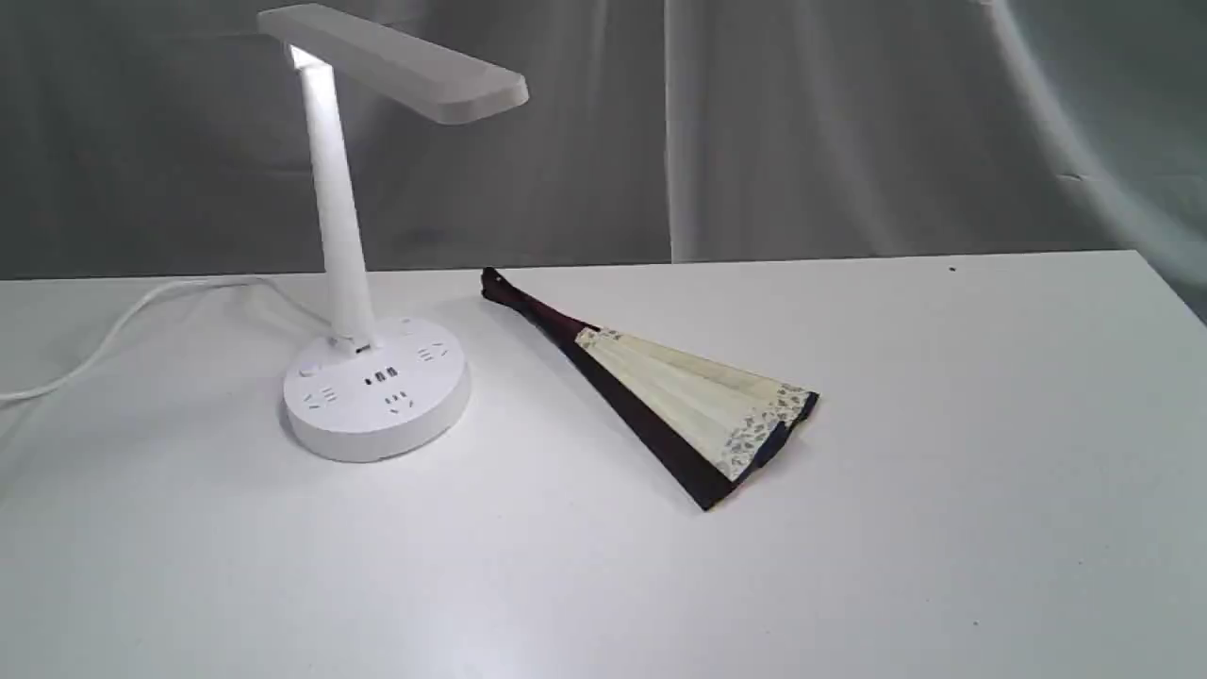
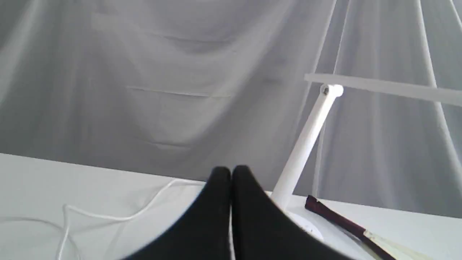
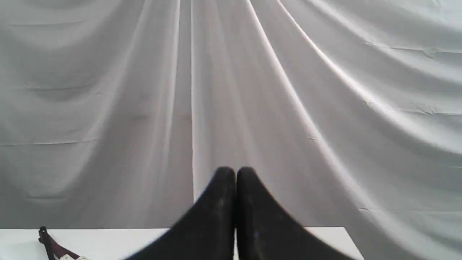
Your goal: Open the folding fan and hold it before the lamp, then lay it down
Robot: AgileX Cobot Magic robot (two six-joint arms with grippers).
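The folding fan lies flat on the white table, partly spread, cream pleats between dark maroon guards, pivot end pointing toward the lamp. The white lamp stands at the left, its flat head lit. Neither arm appears in the exterior view. In the left wrist view my left gripper is shut and empty, with the lamp and the fan's handle beyond it. My right gripper is shut on nothing in the right wrist view, and the fan's pivot end peeks in at a corner.
A white cord runs from the lamp base off the table's left side. Grey curtain hangs behind the table. The table's right edge slants near the far right.
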